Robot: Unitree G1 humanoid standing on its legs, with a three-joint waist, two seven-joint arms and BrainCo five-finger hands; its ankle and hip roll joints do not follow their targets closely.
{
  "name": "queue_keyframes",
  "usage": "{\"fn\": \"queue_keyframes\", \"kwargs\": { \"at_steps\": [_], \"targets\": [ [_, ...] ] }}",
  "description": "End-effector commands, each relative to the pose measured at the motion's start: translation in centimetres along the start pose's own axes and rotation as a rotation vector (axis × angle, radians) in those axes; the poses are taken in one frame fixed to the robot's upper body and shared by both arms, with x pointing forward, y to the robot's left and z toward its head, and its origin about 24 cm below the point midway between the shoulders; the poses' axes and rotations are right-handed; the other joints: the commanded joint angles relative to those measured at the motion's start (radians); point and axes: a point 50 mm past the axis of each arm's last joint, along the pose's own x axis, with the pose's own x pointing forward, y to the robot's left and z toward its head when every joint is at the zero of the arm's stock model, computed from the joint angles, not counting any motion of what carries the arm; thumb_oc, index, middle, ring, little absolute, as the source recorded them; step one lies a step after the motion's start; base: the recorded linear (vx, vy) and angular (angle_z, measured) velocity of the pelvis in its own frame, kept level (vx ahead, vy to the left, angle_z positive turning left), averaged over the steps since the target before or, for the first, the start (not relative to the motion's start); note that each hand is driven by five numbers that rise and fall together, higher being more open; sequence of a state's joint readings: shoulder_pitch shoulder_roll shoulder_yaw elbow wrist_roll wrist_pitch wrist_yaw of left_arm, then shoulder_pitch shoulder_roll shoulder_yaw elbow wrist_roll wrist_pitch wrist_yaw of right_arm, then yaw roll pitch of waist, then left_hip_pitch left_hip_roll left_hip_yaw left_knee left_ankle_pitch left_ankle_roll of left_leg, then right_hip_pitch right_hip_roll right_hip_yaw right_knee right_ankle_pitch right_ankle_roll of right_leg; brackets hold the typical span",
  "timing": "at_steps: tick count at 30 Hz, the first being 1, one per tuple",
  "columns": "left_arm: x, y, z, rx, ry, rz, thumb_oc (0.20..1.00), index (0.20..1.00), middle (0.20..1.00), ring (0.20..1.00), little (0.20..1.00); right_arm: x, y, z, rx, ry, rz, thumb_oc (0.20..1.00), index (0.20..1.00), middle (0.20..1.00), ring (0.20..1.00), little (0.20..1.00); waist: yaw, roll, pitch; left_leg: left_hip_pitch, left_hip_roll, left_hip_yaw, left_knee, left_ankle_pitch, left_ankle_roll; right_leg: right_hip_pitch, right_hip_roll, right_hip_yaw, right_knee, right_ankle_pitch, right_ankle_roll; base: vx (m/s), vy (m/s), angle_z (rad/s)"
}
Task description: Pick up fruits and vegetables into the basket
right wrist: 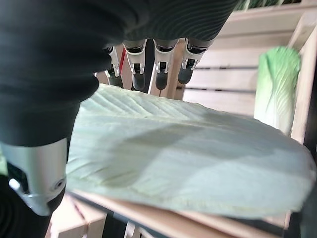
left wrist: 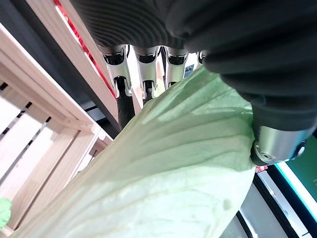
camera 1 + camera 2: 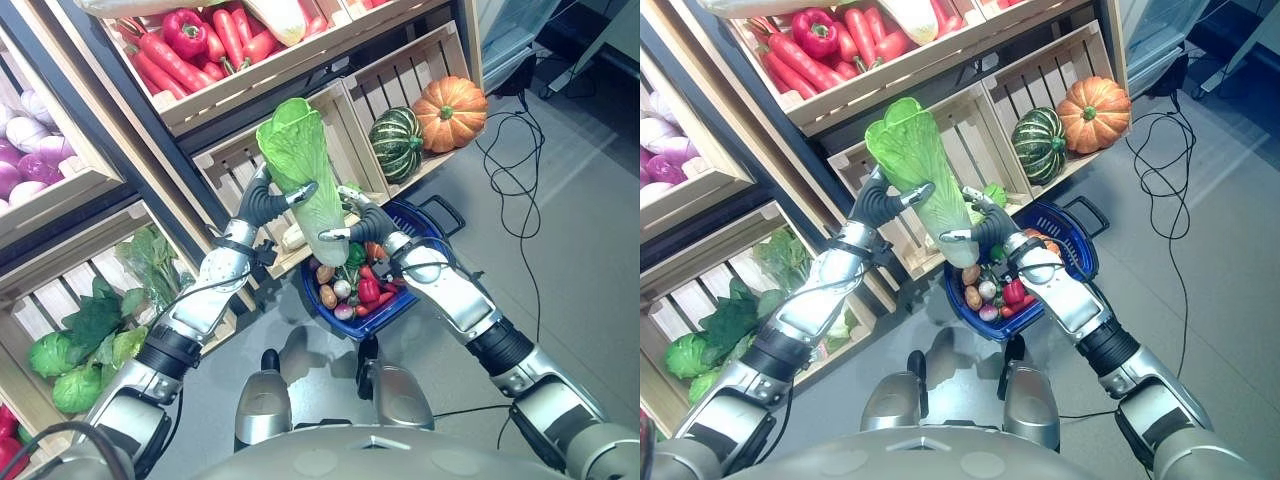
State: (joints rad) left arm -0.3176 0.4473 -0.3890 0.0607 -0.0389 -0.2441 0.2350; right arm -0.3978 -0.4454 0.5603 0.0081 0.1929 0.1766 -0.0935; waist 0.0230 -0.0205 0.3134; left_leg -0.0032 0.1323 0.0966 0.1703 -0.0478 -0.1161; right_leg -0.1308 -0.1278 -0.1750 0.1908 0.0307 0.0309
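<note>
Two head cameras look down on crates (image 3: 300, 70) and basket (image 3: 425, 215); both wrist cameras press close against the cabbage (image 2: 173, 178).

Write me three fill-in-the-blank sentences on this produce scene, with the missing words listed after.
1. Only the left hand holds one napa ____.
2. The basket beneath is coloured ____.
3. The orange pumpkin sits beside a striped green ____ in the wooden crate.

Missing words: cabbage; blue; squash

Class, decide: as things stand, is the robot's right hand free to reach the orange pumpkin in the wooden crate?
Probably yes: the right hand is open and only the left hand is clamped round the pale green napa cabbage, and nothing blocks the orange pumpkin.
</note>
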Motion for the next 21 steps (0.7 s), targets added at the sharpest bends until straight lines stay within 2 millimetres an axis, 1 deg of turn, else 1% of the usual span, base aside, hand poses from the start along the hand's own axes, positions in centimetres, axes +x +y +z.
{"fn": "queue_keyframes", "kwargs": {
  "at_steps": [1, 4, 7, 9, 15, 18, 21],
  "targets": [
    [2.2, 0.6, 5.5, -0.058, -0.295, 0.077, 0.2, 0.2, 0.2, 0.2, 0.2, 0.1, -0.6, 3.5, 0.03, -0.186, -0.051, 1.0, 1.0, 1.0, 1.0, 1.0, -0.008, -0.019, 0.018, -0.051, -0.027, 0.002, 0.047, -0.067, 0.061, 0.079, -0.054, 0.045, 0.029, -0.136, 0.091, -0.05, 0.001, -0.02],
    [2.2, 0.7, 5.9, -0.056, -0.319, 0.105, 0.2, 0.2, 0.2, 0.2, 0.2, -0.1, -0.6, 3.5, 0.05, -0.191, -0.048, 1.0, 1.0, 1.0, 1.0, 1.0, -0.01, -0.021, 0.022, -0.055, -0.028, 0.003, 0.049, -0.069, 0.061, 0.076, -0.054, 0.044, 0.031, -0.136, 0.092, -0.01, -0.001, 0.0],
    [2.0, 0.8, 6.6, -0.055, -0.356, 0.127, 0.2, 0.2, 0.2, 0.2, 0.2, -0.3, -0.4, 3.6, 0.086, -0.188, -0.003, 1.0, 1.0, 1.0, 1.0, 1.0, -0.011, -0.023, 0.026, -0.058, -0.029, 0.005, 0.05, -0.071, 0.061, 0.073, -0.055, 0.042, 0.033, -0.137, 0.092, -0.02, -0.002, 0.0],
    [1.9, 0.6, 7.3, -0.068, -0.395, 0.126, 0.2, 0.2, 0.2, 0.2, 0.2, -0.3, 0.5, 3.6, 0.13, -0.173, 0.089, 1.0, 1.0, 1.0, 1.0, 1.0, -0.008, -0.026, 0.03, -0.061, -0.031, 0.006, 0.05, -0.071, 0.062, 0.071, -0.056, 0.038, 0.034, -0.137, 0.091, -0.03, -0.013, 0.01],
    [2.0, -0.4, 8.4, -0.088, -0.456, 0.049, 0.2, 0.2, 0.2, 0.2, 0.2, -0.2, 3.8, 3.8, 0.235, -0.136, 0.371, 1.0, 1.0, 1.0, 1.0, 1.0, 0.006, -0.036, 0.031, -0.058, -0.029, 0.004, 0.046, -0.068, 0.061, 0.079, -0.057, 0.028, 0.028, -0.136, 0.092, 0.0, -0.011, 0.01],
    [2.1, -1.0, 8.8, -0.093, -0.476, 0.002, 0.2, 0.2, 0.2, 0.2, 0.2, -0.1, 5.1, 4.0, 0.259, -0.117, 0.452, 1.0, 1.0, 1.0, 1.0, 1.0, 0.015, -0.04, 0.029, -0.06, -0.028, 0.001, 0.045, -0.066, 0.06, 0.083, -0.057, 0.023, 0.024, -0.133, 0.092, -0.01, -0.041, 0.07],
    [2.1, -1.6, 9.0, -0.071, -0.494, -0.04, 0.2, 0.2, 0.2, 0.2, 0.2, 0.2, 5.8, 3.9, 0.261, -0.1, 0.465, 1.0, 1.0, 1.0, 1.0, 1.0, 0.024, -0.045, 0.028, -0.057, -0.027, -0.002, 0.041, -0.064, 0.059, 0.088, -0.056, 0.018, 0.019, -0.13, 0.093, -0.01, -0.038, 0.06]
  ]
}}
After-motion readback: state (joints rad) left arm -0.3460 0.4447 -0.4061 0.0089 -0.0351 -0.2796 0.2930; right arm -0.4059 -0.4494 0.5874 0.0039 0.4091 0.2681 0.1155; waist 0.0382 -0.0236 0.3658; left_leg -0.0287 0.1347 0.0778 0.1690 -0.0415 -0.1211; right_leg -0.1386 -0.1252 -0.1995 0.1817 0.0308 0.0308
